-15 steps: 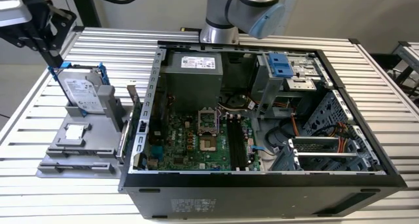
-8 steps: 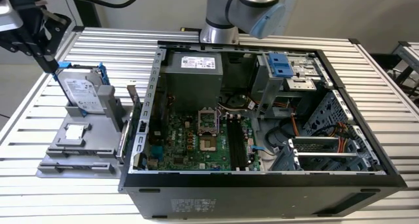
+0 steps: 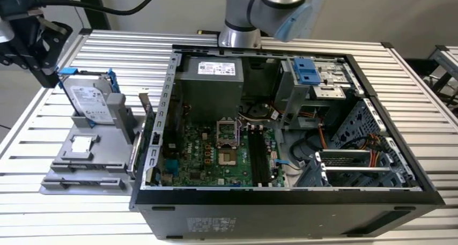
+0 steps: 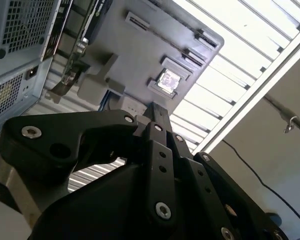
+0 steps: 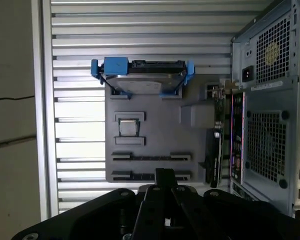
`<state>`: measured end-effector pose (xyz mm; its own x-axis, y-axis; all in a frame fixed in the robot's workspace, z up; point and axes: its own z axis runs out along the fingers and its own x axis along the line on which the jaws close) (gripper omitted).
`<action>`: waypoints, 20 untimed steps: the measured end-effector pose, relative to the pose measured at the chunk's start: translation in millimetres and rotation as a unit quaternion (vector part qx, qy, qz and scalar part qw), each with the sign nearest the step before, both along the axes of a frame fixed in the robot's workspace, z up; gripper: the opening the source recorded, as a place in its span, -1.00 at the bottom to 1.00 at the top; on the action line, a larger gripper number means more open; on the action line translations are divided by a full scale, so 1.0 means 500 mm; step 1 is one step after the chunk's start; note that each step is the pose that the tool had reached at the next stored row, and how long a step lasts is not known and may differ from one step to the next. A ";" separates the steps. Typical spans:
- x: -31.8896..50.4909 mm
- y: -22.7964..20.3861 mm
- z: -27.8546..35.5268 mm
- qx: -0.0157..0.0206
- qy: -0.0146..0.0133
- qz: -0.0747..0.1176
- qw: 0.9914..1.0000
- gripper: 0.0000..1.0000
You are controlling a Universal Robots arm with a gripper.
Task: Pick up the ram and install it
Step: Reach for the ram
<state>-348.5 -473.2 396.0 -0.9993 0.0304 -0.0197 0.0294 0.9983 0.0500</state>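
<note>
One gripper (image 5: 165, 174), claw pinched closed on nothing in both wrist views, hangs at ten o'clock of one grey tray (image 3: 72, 187) bearing one hard drive (image 3: 91, 103). At three o'clock stands one open computer case (image 3: 286, 199). The ram (image 3: 266, 158) seems seated among its black slot rails (image 3: 253, 156), toward six o'clock.

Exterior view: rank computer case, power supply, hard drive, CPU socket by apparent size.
1. computer case
2. grey power supply
3. hard drive, outside the case, so camera distance may skew this
4. CPU socket
</note>
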 end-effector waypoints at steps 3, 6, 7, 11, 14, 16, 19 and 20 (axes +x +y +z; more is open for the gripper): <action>0.000 -0.0155 0.000 0.000 0.000 0.000 1.000 -1.00; 0.000 -0.0313 0.000 0.000 0.000 0.000 1.000 -1.00; 0.000 -0.0366 0.000 0.000 0.000 0.000 1.000 -1.00; 0.000 -0.0583 0.000 0.000 0.000 0.000 1.000 -1.00; 0.000 -0.0721 0.000 0.000 0.000 0.000 1.000 -1.00; 0.000 -0.0814 0.000 0.000 0.000 0.000 1.000 -1.00; 0.000 -0.0869 0.000 0.000 0.000 0.000 1.000 -1.00; 0.000 -0.0869 0.000 0.000 0.000 0.000 1.000 -1.00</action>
<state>-348.6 -516.7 395.8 -0.9993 0.0313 -0.0197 0.0303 0.9983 0.0502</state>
